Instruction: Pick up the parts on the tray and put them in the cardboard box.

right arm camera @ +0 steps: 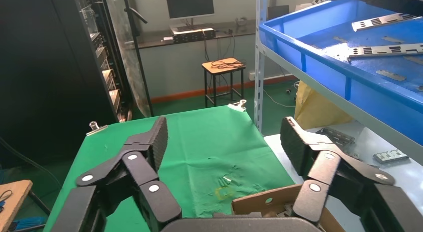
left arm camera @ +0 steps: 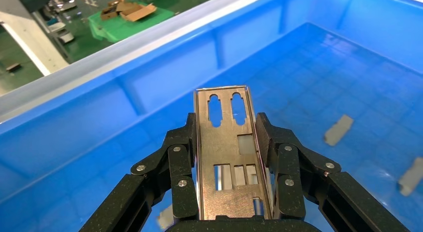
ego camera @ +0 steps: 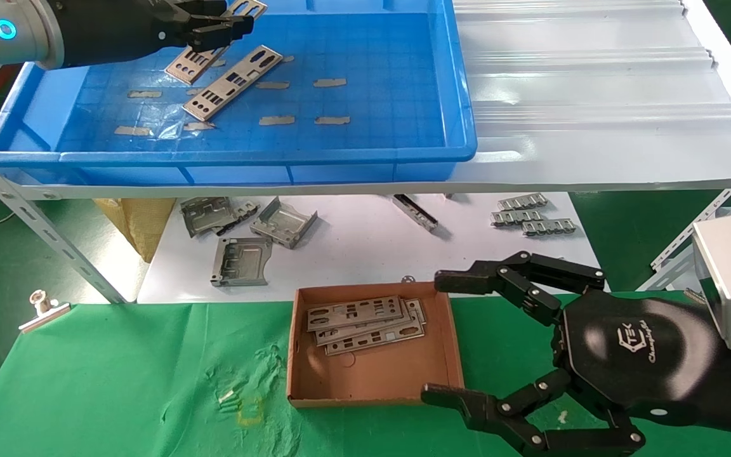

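Blue tray [ego camera: 460, 95] on upper shelf.
Left end effector [left arm camera: 227, 142] clamps a part [left arm camera: 230, 157]; right end effector [ego camera: 460, 336] spread wide beside cardboard box [ego camera: 448, 330].

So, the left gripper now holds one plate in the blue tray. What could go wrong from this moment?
1. The left gripper pinches the plate only by its thin long edges, so it may slip or twist during the carry.
2. The tray has raised walls; a low exit could catch the plate.
3. The right gripper, open, hangs beside the cardboard box and may crowd the drop.
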